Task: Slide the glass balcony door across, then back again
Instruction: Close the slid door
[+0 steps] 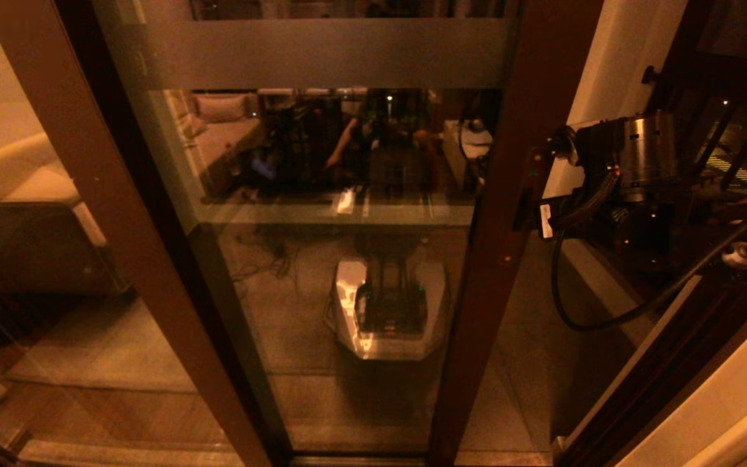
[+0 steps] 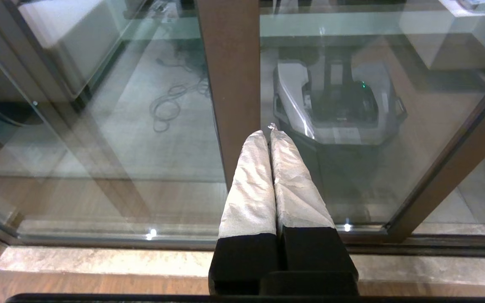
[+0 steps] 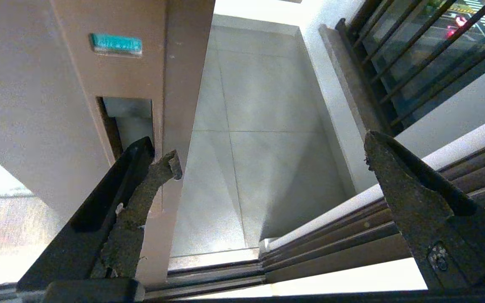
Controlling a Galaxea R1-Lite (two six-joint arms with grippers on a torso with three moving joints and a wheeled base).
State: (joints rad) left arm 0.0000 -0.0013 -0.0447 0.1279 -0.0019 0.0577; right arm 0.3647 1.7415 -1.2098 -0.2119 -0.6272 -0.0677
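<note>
Only the right wrist view shows the right hand spread wide and holding nothing: one finger lies against the door's brown edge beside a rectangular recess under a small teal label, and the other finger stands well apart over the floor track. That view also gives the pale tiled balcony floor through the gap and the black-barred railing at upper right. The head view sees that arm only as a dark wrist with a metal cylinder at centre right, pressed by the door's right stile, with one black cable looping below. The left wrist view alone shows the left hand, its two white-wrapped fingers pressed together on nothing, hanging low before the pane. The glass balcony door fills the middle of the head view: one tall reflective pane in a dark brown frame, with one broad frosted band across the top and one thinner strip at mid-height, mirroring the robot's base. A second brown-framed panel stands at the left.
</note>
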